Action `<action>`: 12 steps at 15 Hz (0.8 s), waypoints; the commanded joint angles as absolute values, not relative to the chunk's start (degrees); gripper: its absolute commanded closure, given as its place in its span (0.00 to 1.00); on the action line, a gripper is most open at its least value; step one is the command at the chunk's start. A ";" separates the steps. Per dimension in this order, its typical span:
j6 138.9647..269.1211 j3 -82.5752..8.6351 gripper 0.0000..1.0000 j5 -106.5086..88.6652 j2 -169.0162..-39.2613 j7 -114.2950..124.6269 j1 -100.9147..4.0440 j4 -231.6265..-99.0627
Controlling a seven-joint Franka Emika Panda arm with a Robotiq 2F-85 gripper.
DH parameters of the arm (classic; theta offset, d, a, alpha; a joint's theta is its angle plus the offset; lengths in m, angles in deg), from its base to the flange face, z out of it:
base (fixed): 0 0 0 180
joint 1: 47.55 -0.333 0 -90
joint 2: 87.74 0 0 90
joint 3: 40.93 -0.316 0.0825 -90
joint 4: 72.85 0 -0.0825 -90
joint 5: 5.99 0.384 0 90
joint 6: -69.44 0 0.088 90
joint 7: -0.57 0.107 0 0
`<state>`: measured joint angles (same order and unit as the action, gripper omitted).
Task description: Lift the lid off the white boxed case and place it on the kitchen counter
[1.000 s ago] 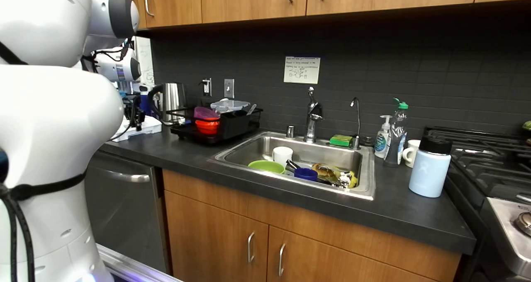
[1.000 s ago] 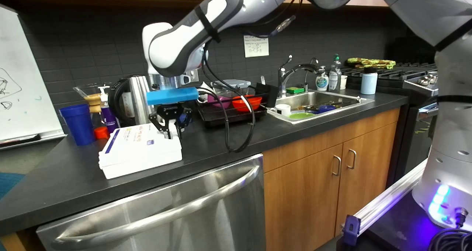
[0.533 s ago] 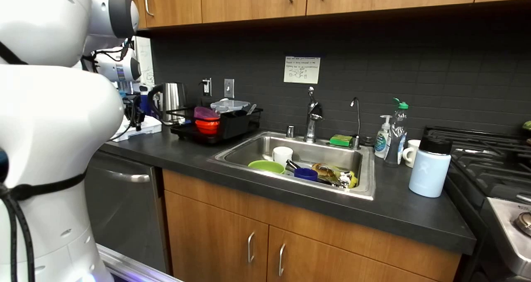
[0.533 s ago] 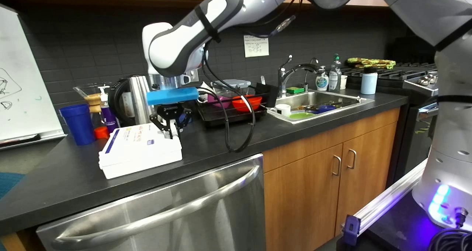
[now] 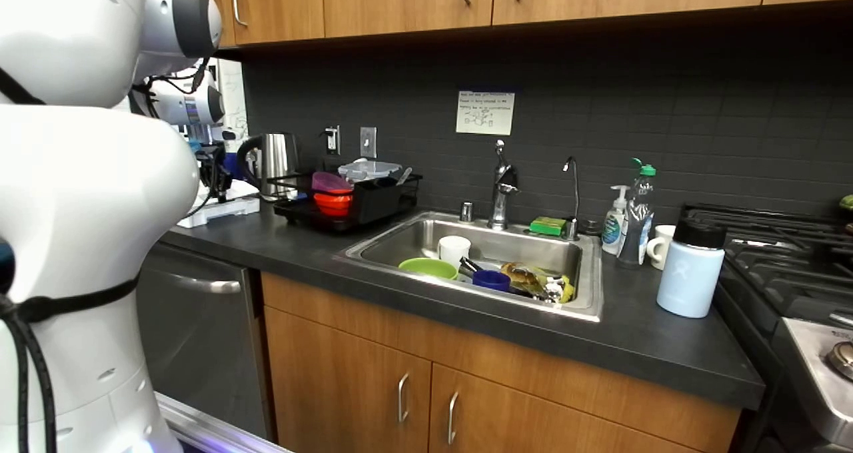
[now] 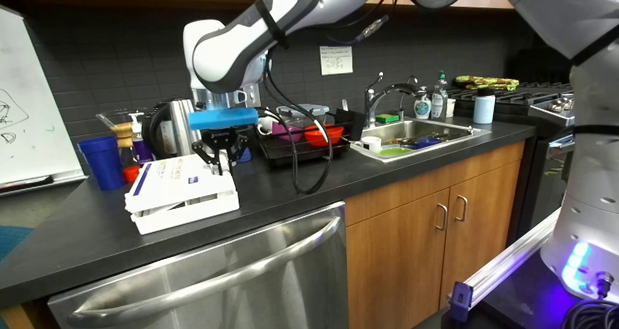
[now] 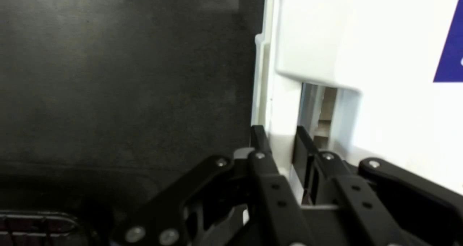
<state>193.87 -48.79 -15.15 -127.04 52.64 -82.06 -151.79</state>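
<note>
The white lid point(image 6: 176, 179) with print and a blue stripe is raised slightly off the white boxed case point(image 6: 198, 212), tilted, with a gap along the front side. My gripper point(image 6: 223, 168) is shut on the lid's white handle bar at the edge nearest the dish rack. In the wrist view the handle bar runs between the fingers point(image 7: 277, 132), and the lid point(image 7: 390, 39) fills the right side. The case stands on the dark kitchen counter point(image 6: 63, 227). In an exterior view the arm hides part of the lid and the case point(image 5: 230, 209).
A steel kettle point(image 6: 181, 126), a blue cup point(image 6: 102, 162) and an orange cap point(image 6: 131, 173) stand behind the case. A black dish rack point(image 6: 290, 150) with bowls is beside the gripper. The sink point(image 6: 387, 157) lies beyond it. A dishwasher point(image 6: 208, 266) is below the counter's front edge.
The gripper has moved up a little with the lid's edge in it. The lid has risen from the case, and a gap has opened between them.
</note>
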 commanded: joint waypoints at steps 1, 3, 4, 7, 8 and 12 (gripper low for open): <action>193.61 -48.78 0.95 -15.93 -123.43 52.32 -82.25 -152.86; 193.65 -48.75 0.95 -16.04 -122.51 52.32 -82.24 -152.89; 193.67 -48.68 0.95 -16.17 -122.05 52.24 -82.22 -153.05; 193.96 -48.26 0.95 -17.38 -120.09 51.55 -81.84 -154.38; 194.04 -48.09 0.95 -17.70 -119.57 51.31 -81.56 -154.65; 194.41 -46.69 0.95 -18.60 -115.89 49.94 -79.29 -157.10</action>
